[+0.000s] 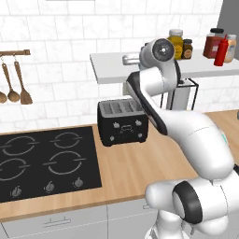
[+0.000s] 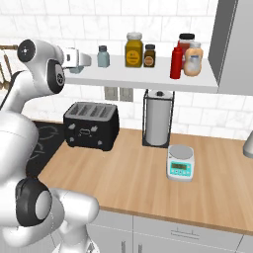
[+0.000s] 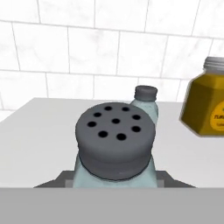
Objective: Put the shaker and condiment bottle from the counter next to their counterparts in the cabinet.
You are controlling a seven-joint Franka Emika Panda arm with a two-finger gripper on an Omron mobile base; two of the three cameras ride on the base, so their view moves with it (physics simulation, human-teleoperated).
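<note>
Shaker [image 3: 116, 144] pinched in the gripper [image 2: 81, 60] over the shelf's [image 2: 148, 74] left end, twin [image 2: 103, 56] just ahead; red bottle [image 2: 176, 61] already shelved.

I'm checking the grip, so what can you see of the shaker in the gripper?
The shaker is small, with a pale blue-grey translucent body and a dark grey round cap pierced by nine holes. It stands upright, clamped between the gripper's fingers, above the white shelf, just in front of its matching twin.

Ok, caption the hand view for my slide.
Gripper holds a shaker above the shelf, near its twin.
</note>
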